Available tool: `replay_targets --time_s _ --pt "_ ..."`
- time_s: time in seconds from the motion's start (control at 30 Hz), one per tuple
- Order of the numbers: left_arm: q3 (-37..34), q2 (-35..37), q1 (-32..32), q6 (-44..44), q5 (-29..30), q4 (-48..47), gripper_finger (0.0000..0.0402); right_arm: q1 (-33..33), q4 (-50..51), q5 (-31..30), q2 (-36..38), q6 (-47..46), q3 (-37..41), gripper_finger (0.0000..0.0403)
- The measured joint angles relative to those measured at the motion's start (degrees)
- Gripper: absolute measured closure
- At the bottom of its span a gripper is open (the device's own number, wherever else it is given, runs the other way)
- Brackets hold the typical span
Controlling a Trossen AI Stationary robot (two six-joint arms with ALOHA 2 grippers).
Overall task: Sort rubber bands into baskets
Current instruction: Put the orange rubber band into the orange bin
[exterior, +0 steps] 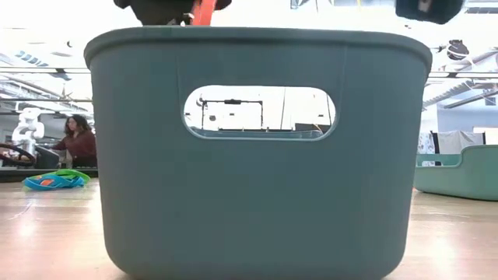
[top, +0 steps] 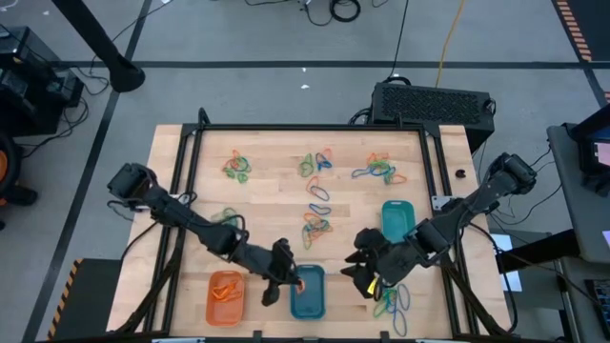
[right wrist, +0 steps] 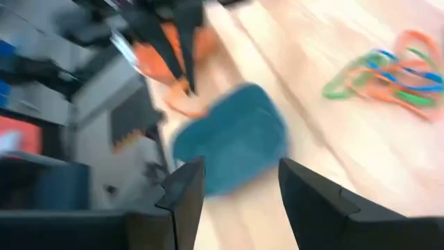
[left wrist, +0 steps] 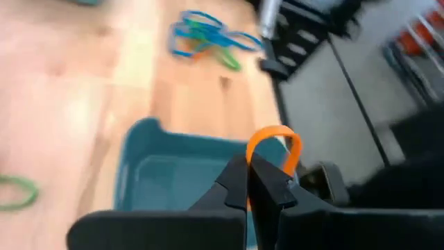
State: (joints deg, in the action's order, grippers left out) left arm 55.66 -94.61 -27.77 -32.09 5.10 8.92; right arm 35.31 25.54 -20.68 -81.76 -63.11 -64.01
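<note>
Left gripper (left wrist: 258,182) is pinched tight on an orange rubber band (left wrist: 274,142), the loop sticking up past the fingertips. Directly beneath and just ahead of it sits the blue basket (top: 307,295), not the matching one. The orange basket (top: 226,296) lies to the gripper's left side in the high view, just beside the blue one, so the coming move likely turns on a short sideways carry that way. The orange basket's long axis runs toward the table's near edge, parallel to the blue one. The left arm is clearly the nearer to it.

Right gripper (right wrist: 236,198) has fingers spread apart, nothing between them, hovering beside the blue basket's other side, with the teal-green basket (top: 397,220) just behind it and a mixed pile of bands (top: 393,300) below it.

Hard to read: the low view is nearly filled by the blue basket wall (exterior: 257,179), hiding the table, and both grippers are cut off at the top. Right wrist view is smeared.
</note>
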Motion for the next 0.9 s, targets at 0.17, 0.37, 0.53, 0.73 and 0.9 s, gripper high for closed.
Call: replay_targets --time_s 0.17,0.37,0.53,0.73,0.9 --pt "0.01 -2.98 -0.83 -9.26 4.65 2.02 0.0400 3.10 5.71 -0.03 0.00 1.18 0.00 0.0227" --pt "0.00 -6.84 -1.67 -16.91 4.80 2.11 0.0400 6.71 7.61 -0.52 -0.01 3.44 0.00 0.0227" --pt "0.49 -7.41 -1.84 -21.16 7.06 2.34 0.0400 8.81 7.71 -0.49 0.00 5.74 0.00 0.0227" --pt "4.06 -6.45 -4.09 -17.22 3.20 0.46 0.0400 10.21 7.99 -0.49 0.00 5.41 0.00 0.0227" --pt "8.58 -4.42 -8.67 -21.07 -7.36 -18.63 0.0400 10.73 8.05 -0.51 -0.01 4.37 0.00 0.0227"
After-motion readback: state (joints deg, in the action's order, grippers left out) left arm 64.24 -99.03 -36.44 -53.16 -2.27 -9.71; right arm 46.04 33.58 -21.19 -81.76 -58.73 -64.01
